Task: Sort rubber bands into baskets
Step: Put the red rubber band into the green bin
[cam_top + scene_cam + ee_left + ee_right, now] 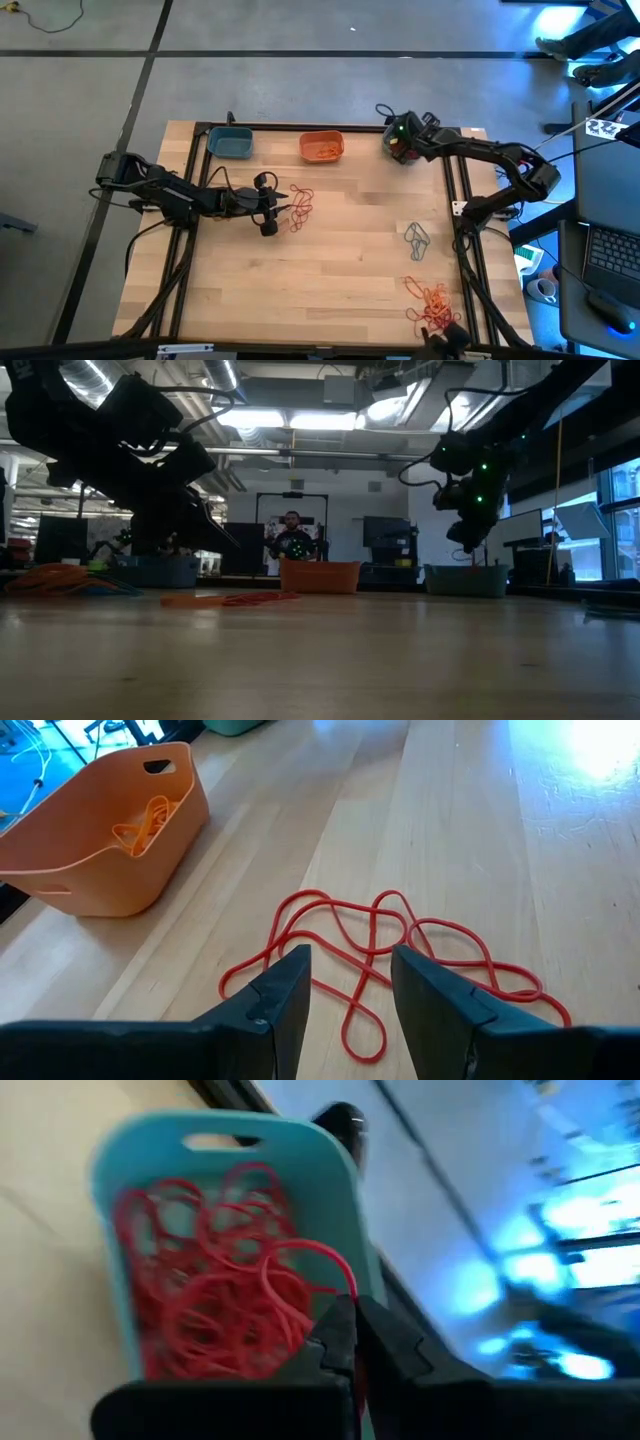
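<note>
High view looks straight down on the wooden table (330, 260); low view looks level across it. Both share the orange basket (321, 147), close in the left wrist view.

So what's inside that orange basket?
A few orange rubber bands lie in the orange basket. Its near wall hides part of the bottom, so more may be there.

Bare tabletop (350, 240) between red bands (298, 207) and grey loops (416, 240).
</note>
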